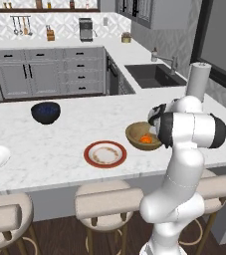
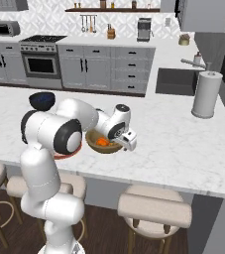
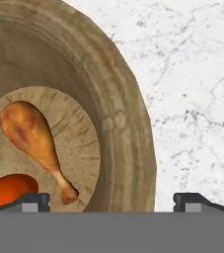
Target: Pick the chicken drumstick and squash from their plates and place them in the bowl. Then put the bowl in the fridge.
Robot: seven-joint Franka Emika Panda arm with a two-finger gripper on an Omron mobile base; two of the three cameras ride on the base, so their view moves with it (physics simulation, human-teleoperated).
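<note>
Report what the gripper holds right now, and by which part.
Nothing is held. The gripper is open, its fingertips straddling the rim of the bowl, with drumstick and squash inside.

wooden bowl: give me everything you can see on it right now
The wooden bowl is wide, shallow and tan, with a thick ridged wall and a flat, grained, lighter base. It sits upright on the white marble counter, right of the red-rimmed plate. Inside lie the chicken drumstick, bone end toward the rim, and the orange squash beside it. The open tool straddles the rim, one fingertip over the inside and one outside; contact cannot be told.
</note>
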